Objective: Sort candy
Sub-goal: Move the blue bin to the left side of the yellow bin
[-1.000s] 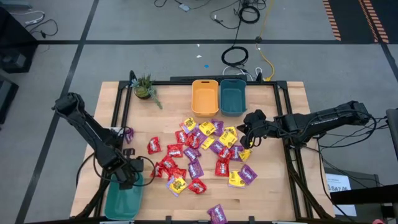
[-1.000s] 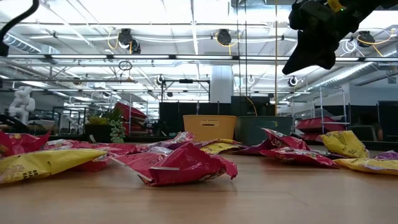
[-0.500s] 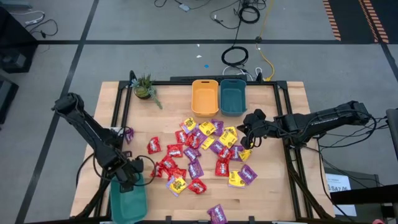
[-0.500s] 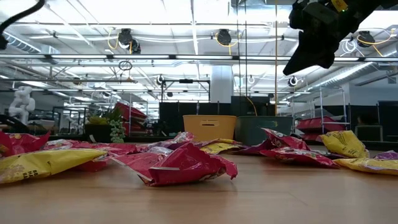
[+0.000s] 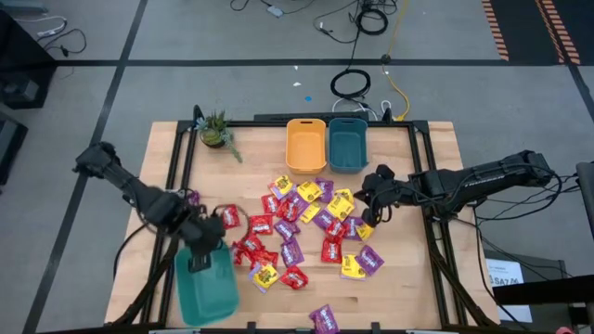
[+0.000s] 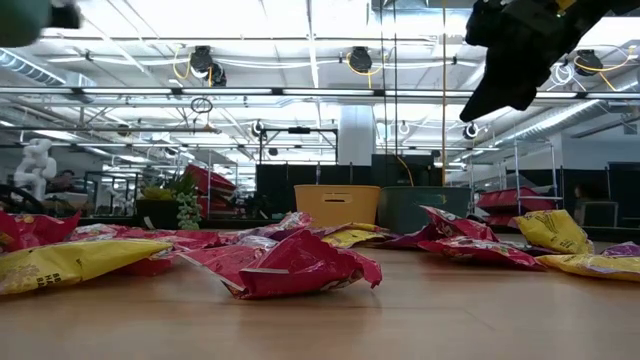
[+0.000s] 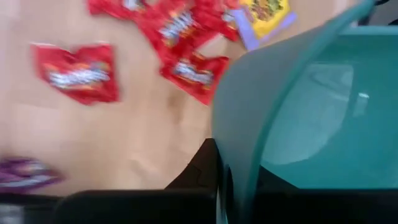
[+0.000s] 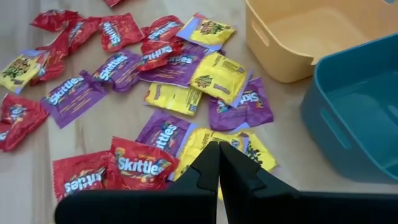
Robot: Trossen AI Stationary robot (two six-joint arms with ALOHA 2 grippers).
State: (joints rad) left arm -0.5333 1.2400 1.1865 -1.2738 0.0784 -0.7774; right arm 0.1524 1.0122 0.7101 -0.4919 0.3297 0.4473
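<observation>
Left end effector [image 5: 198, 263]: clamped on the rim of a teal bin [image 5: 209, 288], near counter's [image 5: 408, 288] front-left corner.
Right end effector [image 5: 370, 210]: closed, empty, above the candy.
Candy [image 5: 297, 227]: scattered mid-counter.

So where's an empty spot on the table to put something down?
Bare wood shows between the plant and the orange bin, and along the right edge beside the right gripper. The middle is crowded with candy, and the left gripper holds a teal bin front-left.
</observation>
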